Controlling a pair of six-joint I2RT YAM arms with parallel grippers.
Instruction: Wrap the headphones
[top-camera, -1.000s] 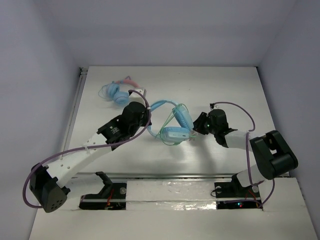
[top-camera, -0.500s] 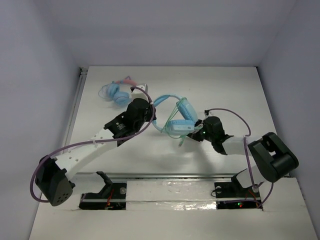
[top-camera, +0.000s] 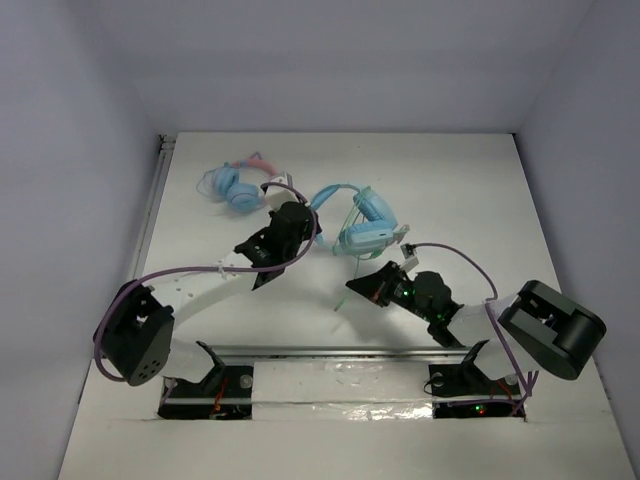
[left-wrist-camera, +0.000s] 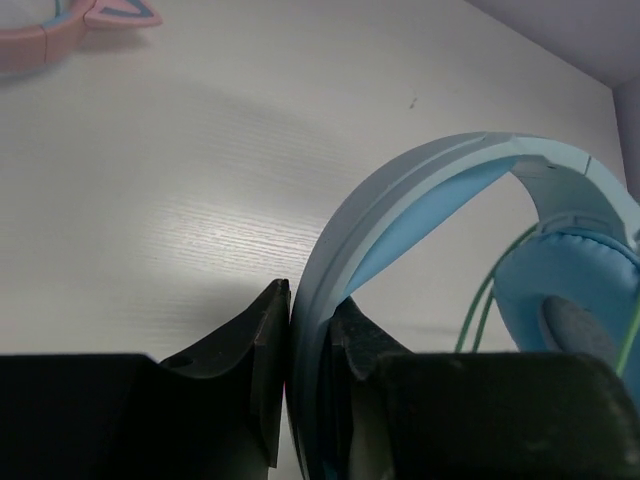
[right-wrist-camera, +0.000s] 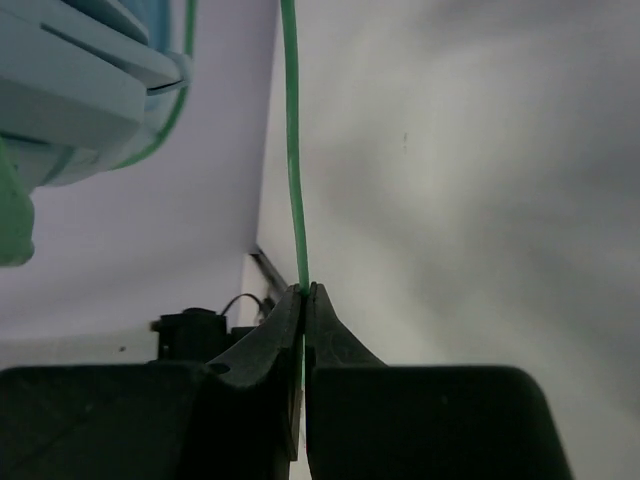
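Nearest the arm bases, the right gripper (right-wrist-camera: 303, 292) has its fingers (right-wrist-camera: 270, 345) pinched together on the thin pale-green cable (right-wrist-camera: 292, 150), which runs taut from the tips up towards an ear cup. Further in, over the middle of the white table (top-camera: 460, 180), the large light-blue over-ear headphones (top-camera: 368, 229) hang from the left gripper (left-wrist-camera: 305, 300), whose fingers (left-wrist-camera: 262, 335) are clamped on the padded headband, one on each side. Beyond, near the far left corner, lie the smaller blue headphones with a pink cat-ear band (top-camera: 236, 186).
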